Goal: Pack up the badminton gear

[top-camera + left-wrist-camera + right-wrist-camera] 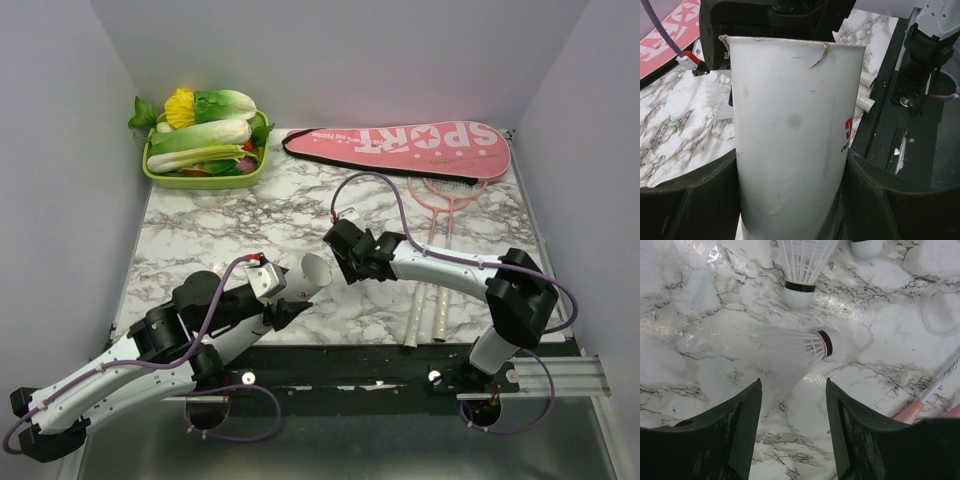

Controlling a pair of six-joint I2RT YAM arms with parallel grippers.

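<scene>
I'm gripping the tube (790, 125) in the left gripper (792, 200) and hovering the right gripper (792, 410), jaws wide, over a shuttlecock (795, 352) on the table (250, 220). The rackets (445, 215) are lying outside the cover (400, 145), so I'm judging packing barely begun.

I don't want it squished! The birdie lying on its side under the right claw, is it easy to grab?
Probably very light: the shuttlecock is mostly thin, see-through skirt. That skirt looks flimsy, so the open right claw might crush it if it squeezes hard. On its side with a round tip, it may roll if nudged.
</scene>
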